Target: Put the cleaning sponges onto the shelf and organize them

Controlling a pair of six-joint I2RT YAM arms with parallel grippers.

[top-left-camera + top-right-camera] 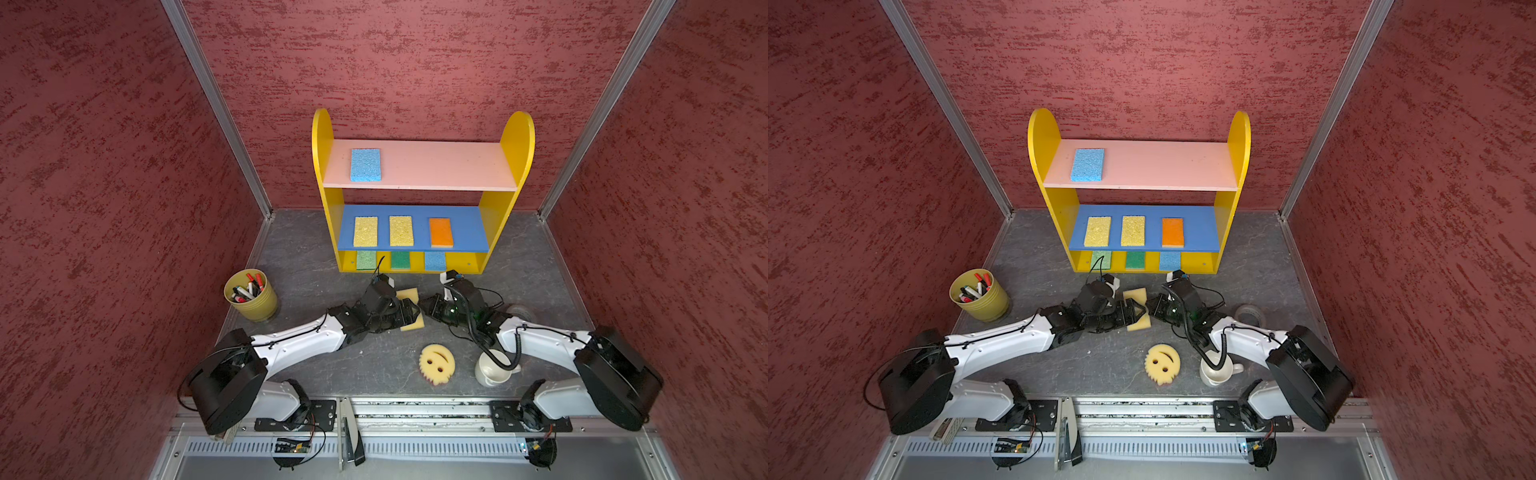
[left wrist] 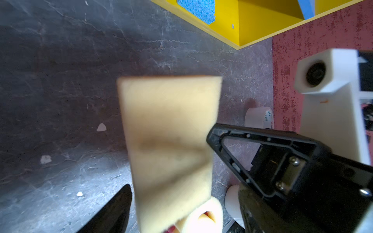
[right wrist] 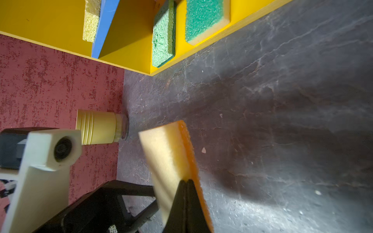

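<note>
While the tan, orange-faced foam sponge (image 3: 167, 153) is pinched by the closed right gripper (image 3: 186, 182) before the yellow wooden shelf (image 1: 322, 137), the left gripper (image 2: 168, 162) is spread wide around it. A handover is judged underway, and a lift onto the pink board (image 1: 436, 166) is needed next.

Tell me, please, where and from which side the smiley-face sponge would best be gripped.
Probably across its scalloped rim, coming straight down from above: the smiley-face sponge lies face up on the table, so only its edges offer opposing sides. The white mug beside it stands apart.
</note>
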